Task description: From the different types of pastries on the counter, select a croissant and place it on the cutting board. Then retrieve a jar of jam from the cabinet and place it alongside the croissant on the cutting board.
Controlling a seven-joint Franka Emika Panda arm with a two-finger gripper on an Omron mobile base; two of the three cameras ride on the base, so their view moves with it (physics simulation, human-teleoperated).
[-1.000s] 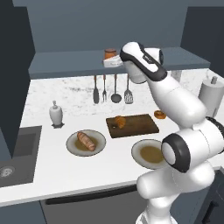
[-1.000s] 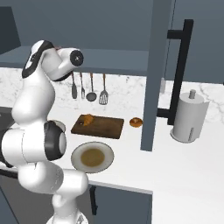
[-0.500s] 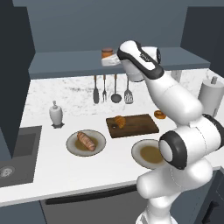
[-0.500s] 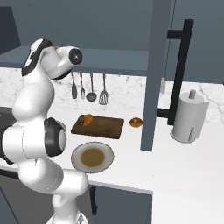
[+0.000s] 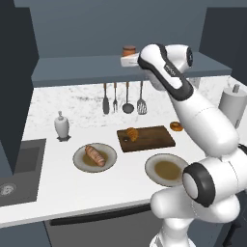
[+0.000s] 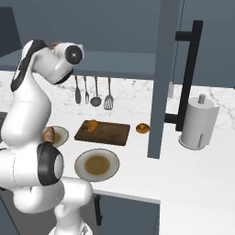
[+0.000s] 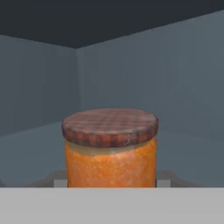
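Even, soft, slightly blurred rendering

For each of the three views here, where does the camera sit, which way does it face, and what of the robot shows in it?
Left base view: behind the arm to its left, looking forward and down at the counter; arm rises lower right, gripper at the jar of jam.
Right base view: behind-right, same counter; arm lower left.
Hand view: on the hand, facing the jar inside the cabinet; finger tips flank the jar.
Both base views share the cutting board and croissant.
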